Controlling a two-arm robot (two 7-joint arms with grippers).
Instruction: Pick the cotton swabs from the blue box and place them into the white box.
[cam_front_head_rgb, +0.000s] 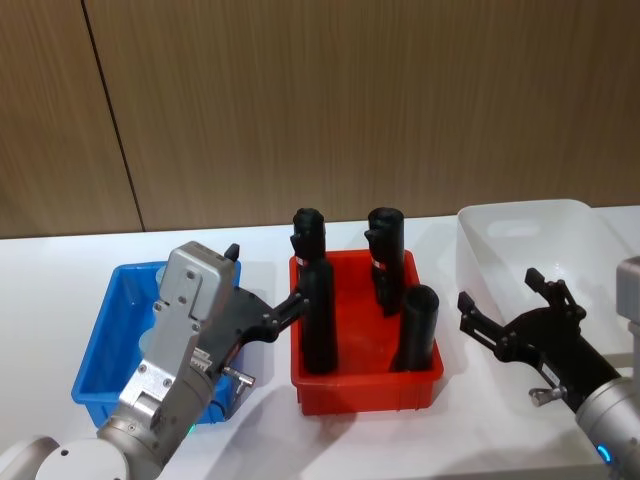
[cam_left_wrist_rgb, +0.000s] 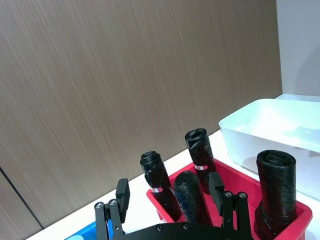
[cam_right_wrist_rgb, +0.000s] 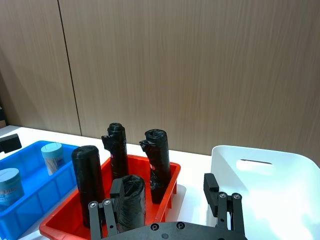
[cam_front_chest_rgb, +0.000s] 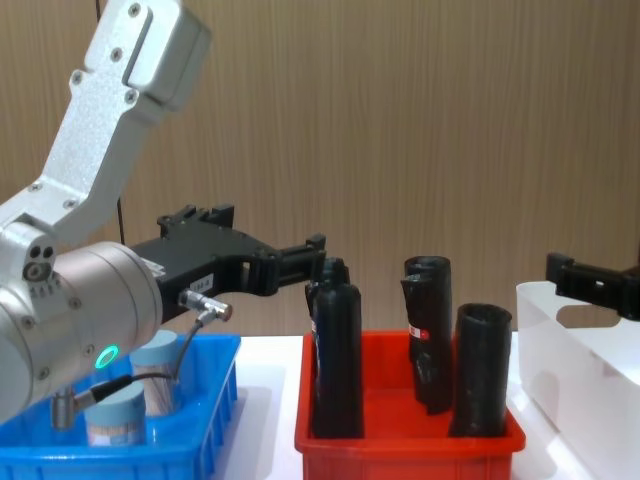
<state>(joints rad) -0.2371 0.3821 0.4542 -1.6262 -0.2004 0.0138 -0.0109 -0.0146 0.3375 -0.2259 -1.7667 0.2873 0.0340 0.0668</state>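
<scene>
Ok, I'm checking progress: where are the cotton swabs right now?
The cotton swabs stand in the blue box on the robot's left, beside the red bin, with the open left gripper above that box.

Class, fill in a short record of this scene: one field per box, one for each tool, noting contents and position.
blue box: robot's left, holds cotton swabs, two tubs visible
red bin: middle, four black cylinders standing
white box: robot's right, no tubs visible inside
left tool: open, raised above the blue box's right edge
right tool: open, beside the white box
</scene>
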